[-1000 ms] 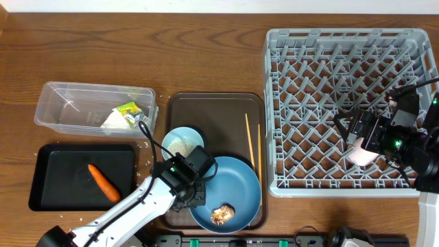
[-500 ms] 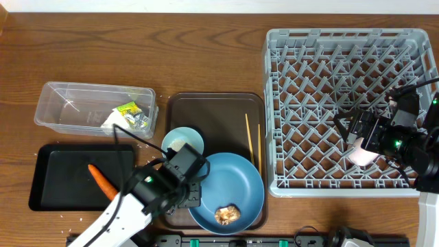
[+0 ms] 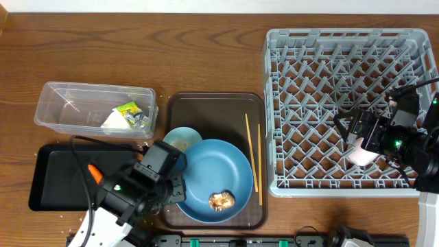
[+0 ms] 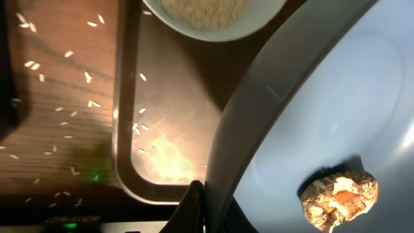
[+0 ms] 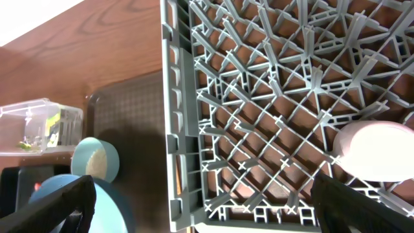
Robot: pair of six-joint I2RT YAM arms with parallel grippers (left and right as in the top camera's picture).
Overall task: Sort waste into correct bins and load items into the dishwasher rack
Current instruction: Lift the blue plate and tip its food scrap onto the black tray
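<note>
My left gripper point(image 3: 180, 191) is shut on the left rim of the large blue plate point(image 3: 214, 175), which is held above the dark brown serving tray point(image 3: 206, 110). In the left wrist view the plate point(image 4: 323, 110) fills the right side, with its rim clamped between my fingers point(image 4: 206, 208). A brown food lump point(image 3: 221, 200) lies on the plate. The light-blue cup point(image 3: 176, 138), with rice in it, is partly under the plate's edge. The chopsticks point(image 3: 251, 159) lie on the tray's right side. My right gripper point(image 3: 348, 132) is open over the grey rack point(image 3: 343, 41), just above the pinkish-white cup point(image 3: 360, 154). The white bowl is out of view.
The clear tub point(image 3: 68, 103) holds the yellow-green wrapper point(image 3: 128, 108), foil and paper. The black tray point(image 3: 55, 182) holds the carrot point(image 3: 95, 171), mostly hidden by my left arm. Rice grains point(image 4: 58, 84) are scattered on the table left of the serving tray.
My left gripper has swung left with the blue plate in it. The plate has shifted up and left over the cup, and the food lump has slid with it. The right arm has not moved.
</note>
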